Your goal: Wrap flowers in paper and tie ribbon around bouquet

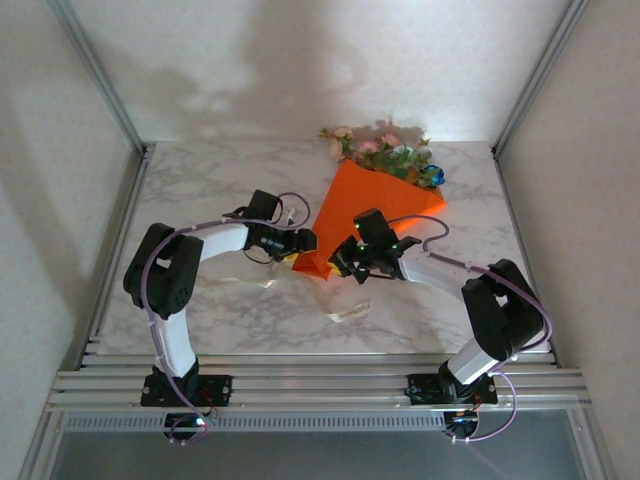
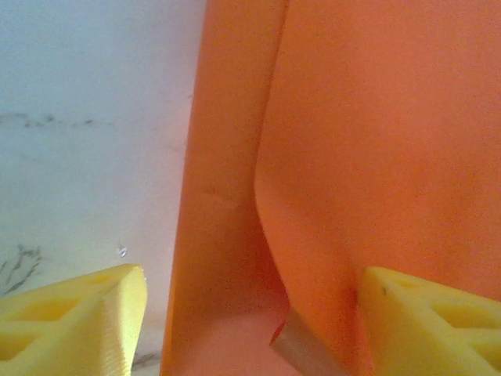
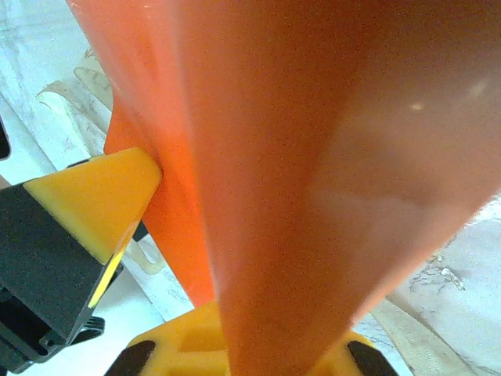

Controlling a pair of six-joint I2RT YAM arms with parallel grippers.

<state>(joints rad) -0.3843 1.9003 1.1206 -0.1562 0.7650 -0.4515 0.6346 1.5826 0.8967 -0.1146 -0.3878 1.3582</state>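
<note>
The bouquet lies slanted on the marble table: a bright orange paper (image 1: 365, 205) cone with the flowers (image 1: 385, 150) spilling out at its far, wide end. Both grippers meet at its narrow near end. My left gripper (image 1: 305, 240) stands open astride the folded paper (image 2: 352, 157). Its right finger (image 2: 430, 321) touches the sheet, and its left finger (image 2: 86, 321) is just clear of it. My right gripper (image 1: 347, 262) is shut on the paper (image 3: 313, 157), which rises straight out of its jaws. The pale ribbon (image 1: 350, 312) lies loose on the table beneath the cone tip.
More of the ribbon (image 3: 86, 86) curls on the marble under the cone, and a strip (image 3: 415, 329) runs past my right gripper. The left gripper's yellow finger (image 3: 94, 196) presses close beside the paper. Frame posts (image 1: 100, 80) and white walls bound the table.
</note>
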